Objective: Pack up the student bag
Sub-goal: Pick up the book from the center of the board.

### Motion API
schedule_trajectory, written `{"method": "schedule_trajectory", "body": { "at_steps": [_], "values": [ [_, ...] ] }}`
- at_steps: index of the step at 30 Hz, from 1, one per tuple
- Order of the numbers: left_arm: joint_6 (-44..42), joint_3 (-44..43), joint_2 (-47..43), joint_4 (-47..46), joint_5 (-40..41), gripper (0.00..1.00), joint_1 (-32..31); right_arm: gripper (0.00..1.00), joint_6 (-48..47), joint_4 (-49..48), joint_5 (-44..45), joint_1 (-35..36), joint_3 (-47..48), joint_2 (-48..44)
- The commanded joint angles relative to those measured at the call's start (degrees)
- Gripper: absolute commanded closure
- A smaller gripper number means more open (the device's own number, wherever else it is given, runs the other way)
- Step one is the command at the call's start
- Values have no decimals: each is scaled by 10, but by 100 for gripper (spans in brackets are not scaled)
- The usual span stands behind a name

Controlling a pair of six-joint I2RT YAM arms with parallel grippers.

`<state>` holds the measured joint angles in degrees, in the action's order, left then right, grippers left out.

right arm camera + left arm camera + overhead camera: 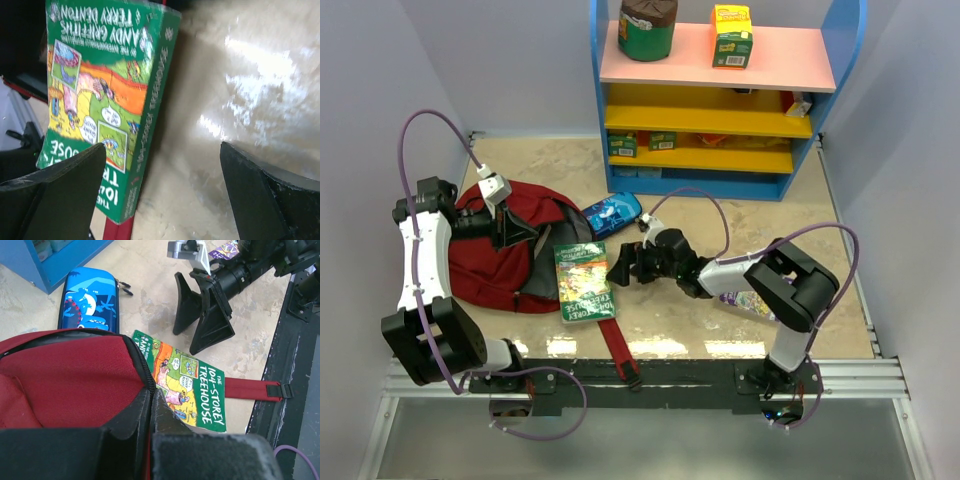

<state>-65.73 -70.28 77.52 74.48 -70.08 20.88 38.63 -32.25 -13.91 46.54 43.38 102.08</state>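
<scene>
left arm (420, 250) is reaching in from the left edge. its forearm runs up along the side of the student bag (495, 265) and the wrist bends in over the bag's upper half. left jaws are pinched tight on the student bag. on the left wrist view i see the fingers (127, 432) clamped on the dark zipper rim at the mouth of the bag, with red fabric bunched on one side.

the bag itself lies flat on the left half of the worktop (740, 320), its opening towards the middle. one red strap (617, 350) trails to the near edge.

right arm (790, 285) now: elbow raised on the right, forearm stretched low and leftward across the worktop. right jaws are spread wide and hold nothing. they point at the right edge of the green book (584, 282), which lies flat against the bag's right side and over the strap. on the right wrist view one finger (60, 185) sits over the book's near corner and the other (265, 195) is well off over bare worktop. whether that first finger touches the cover, i can't tell.

the blue pencil case (612, 213) lies just beyond the book, near the foot of the shelf unit (720, 100).
</scene>
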Motion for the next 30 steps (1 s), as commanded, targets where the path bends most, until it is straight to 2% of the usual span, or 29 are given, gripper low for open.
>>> {"method": "schedule_trajectory", "body": {
  "at_steps": [1, 8, 13, 17, 19, 20, 22, 23, 25, 26, 30],
  "values": [
    [-19, -20, -3, 9, -38, 100, 2, 1, 69, -146, -59, -1, -34, 14],
    [-17, -19, -3, 8, -38, 100, 3, 2, 105, -225, -76, 28, -22, 80],
    [-16, -15, -8, 8, -37, 100, 2, 11, 111, -207, -51, 68, -13, 107],
    [-17, -13, -9, 8, -39, 100, 2, 23, 113, -171, -26, 94, -3, 113],
    [-16, -15, -8, 8, -41, 100, 2, 38, 111, -164, -19, 97, 3, 107],
    [-16, -16, -8, 9, -41, 100, 2, 51, 109, -150, -10, 97, 6, 102],
    [-14, -17, -9, 10, -40, 100, 2, 64, 88, -128, 3, 96, 21, 75],
    [-15, -17, -9, 9, -39, 100, 3, 77, 79, -96, 7, 96, 29, 65],
    [-16, -17, -10, 8, -39, 100, 2, 90, 38, -48, 21, 97, 59, 35],
    [-16, -15, -10, 8, -39, 100, 2, 100, 24, -34, 21, 96, 70, 28],
    [-19, -14, -10, 8, -38, 100, 3, 100, -59, 45, -18, 96, 150, 29]
  ]
}}
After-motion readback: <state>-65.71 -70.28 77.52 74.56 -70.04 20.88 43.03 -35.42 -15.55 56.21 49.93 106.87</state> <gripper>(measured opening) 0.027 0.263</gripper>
